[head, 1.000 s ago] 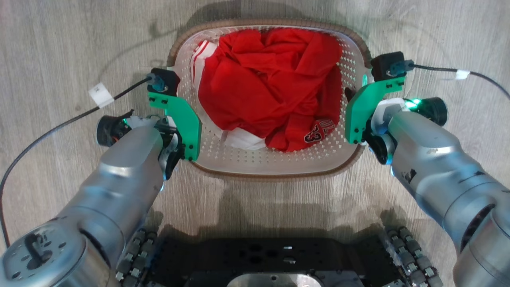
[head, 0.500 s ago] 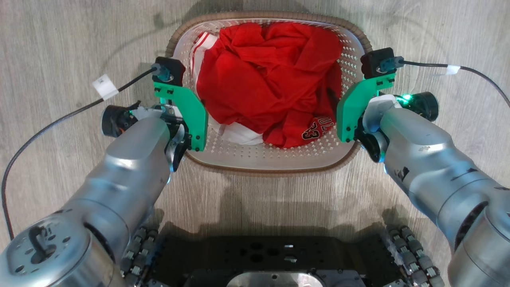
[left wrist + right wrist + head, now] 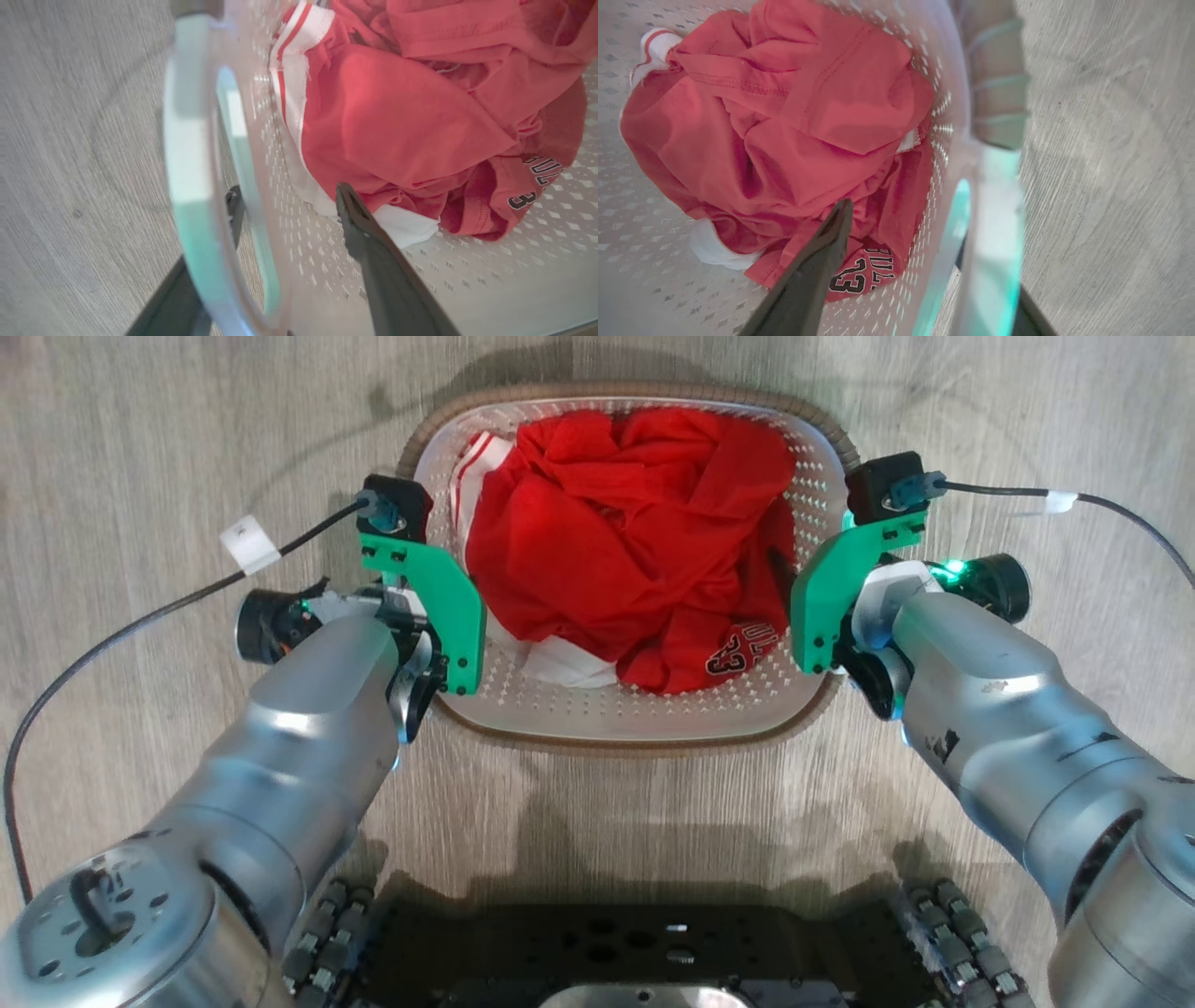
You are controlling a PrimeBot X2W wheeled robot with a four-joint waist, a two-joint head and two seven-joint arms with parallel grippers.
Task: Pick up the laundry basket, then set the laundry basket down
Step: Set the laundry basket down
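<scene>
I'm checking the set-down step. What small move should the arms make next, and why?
Probably raise the left gripper and right gripper straight up, clear of the handles. The laundry basket seems to rest on the floor, and both grippers stand open, each with one finger inside the basket wall and one outside it by the handle, gripping nothing.

Domestic ground here, most likely a home's laundry spot: pale wood-grain plank floor (image 3: pixel 140 429) all around, a perforated white laundry basket (image 3: pixel 653 714) with a brown rim sitting right on it, and a crumpled red sports jersey (image 3: pixel 635 541), white-trimmed, heaped inside.
</scene>
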